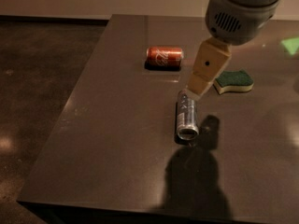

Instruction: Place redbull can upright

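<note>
The redbull can [187, 116] lies on its side near the middle of the table [107, 139], one round end towards me. My gripper [193, 92] hangs at the can's far end, though whether it is touching I cannot tell. Whether it is spread or closed I cannot tell either. I judge that a nudge here could send the can rolling sideways. A hold taken so near the end could also slip as I tip it up, beside the cola can [164, 57] and sponge [233, 81].

Gripper [193, 93] over redbull can [187, 118], hiding its far end (arm [243, 10] cut by top edge).
</note>
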Robot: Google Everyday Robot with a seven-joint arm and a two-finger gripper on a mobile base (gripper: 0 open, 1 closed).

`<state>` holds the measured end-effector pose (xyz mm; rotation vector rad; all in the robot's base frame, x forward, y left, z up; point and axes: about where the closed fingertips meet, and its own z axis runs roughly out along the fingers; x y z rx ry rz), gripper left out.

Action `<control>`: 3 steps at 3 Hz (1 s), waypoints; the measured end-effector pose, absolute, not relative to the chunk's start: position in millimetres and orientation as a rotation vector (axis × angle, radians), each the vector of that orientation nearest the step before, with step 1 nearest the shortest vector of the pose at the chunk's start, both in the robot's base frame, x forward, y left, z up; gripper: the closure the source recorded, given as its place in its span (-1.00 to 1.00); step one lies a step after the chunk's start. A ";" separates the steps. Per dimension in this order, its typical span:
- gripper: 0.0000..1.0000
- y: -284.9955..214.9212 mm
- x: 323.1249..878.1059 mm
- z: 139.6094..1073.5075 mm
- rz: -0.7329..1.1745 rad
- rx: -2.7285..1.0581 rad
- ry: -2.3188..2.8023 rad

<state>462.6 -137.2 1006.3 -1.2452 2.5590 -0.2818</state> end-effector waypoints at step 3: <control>-1.00 -139.9 478.6 943.9 -0.169 -0.813 2.860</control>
